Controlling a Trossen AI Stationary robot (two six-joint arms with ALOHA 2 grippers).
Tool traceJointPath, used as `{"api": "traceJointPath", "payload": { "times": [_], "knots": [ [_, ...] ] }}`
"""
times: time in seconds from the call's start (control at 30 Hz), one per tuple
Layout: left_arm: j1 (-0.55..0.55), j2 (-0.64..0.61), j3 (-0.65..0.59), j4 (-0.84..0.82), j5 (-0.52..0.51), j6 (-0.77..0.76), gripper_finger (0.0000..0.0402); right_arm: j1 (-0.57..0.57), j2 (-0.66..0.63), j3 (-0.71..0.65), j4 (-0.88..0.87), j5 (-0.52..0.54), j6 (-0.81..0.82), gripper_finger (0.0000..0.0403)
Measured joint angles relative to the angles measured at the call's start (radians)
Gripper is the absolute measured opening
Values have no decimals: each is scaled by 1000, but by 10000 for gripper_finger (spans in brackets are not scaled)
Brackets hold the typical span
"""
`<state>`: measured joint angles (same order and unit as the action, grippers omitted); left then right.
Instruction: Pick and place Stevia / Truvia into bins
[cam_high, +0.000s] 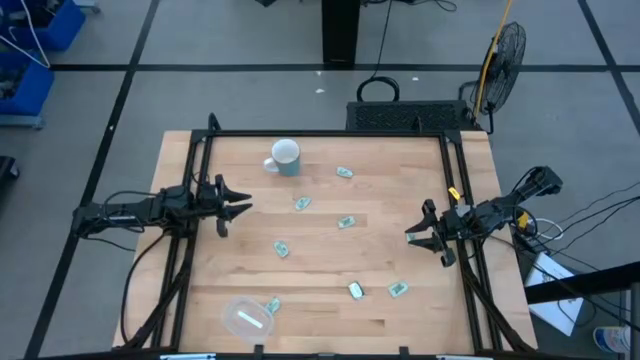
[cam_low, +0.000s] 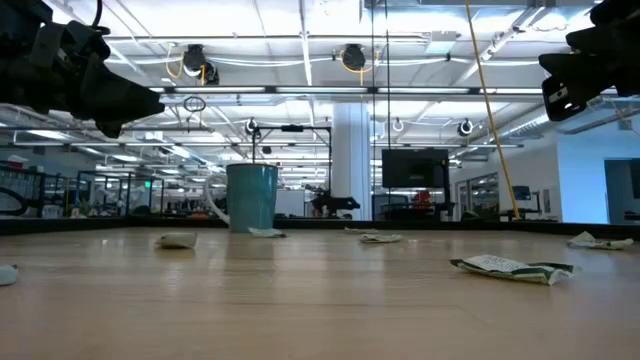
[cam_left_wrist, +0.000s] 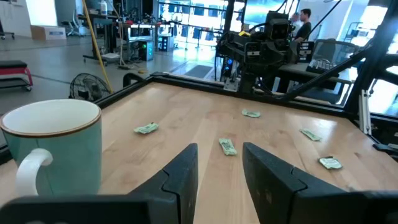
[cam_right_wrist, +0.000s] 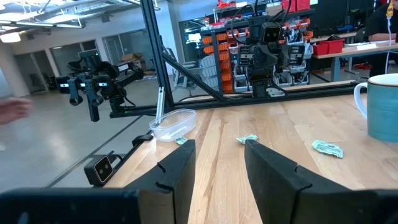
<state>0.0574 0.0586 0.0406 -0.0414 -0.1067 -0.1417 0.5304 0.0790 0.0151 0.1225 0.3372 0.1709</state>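
Several pale green and white packets lie flat on the wooden table: one (cam_high: 344, 172) near the mug, one (cam_high: 303, 203), one (cam_high: 347, 222), one (cam_high: 281, 248), one (cam_high: 355, 291), one (cam_high: 398, 290) and one (cam_high: 272, 305) against the clear round bin (cam_high: 247, 317) at the near left. My left gripper (cam_high: 240, 207) is open and empty at the table's left edge, above the table. My right gripper (cam_high: 417, 234) is open and empty at the right edge. The left wrist view shows packets (cam_left_wrist: 227, 147) ahead of the open fingers. The right wrist view shows the bin (cam_right_wrist: 174, 124) and packets (cam_right_wrist: 247, 139).
A white and pale blue mug (cam_high: 284, 157) stands at the far middle-left of the table. A black frame (cam_high: 330, 133) runs along the table's far and side edges. A fan (cam_high: 503, 52) stands on the floor beyond the far right corner.
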Motion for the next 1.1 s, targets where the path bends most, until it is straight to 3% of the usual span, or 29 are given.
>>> {"api": "traceJointPath", "payload": {
  "times": [1.1],
  "knots": [
    [0,0,0,13,-58,42,131,0,0,0,0,0,0,132]
  ]
}}
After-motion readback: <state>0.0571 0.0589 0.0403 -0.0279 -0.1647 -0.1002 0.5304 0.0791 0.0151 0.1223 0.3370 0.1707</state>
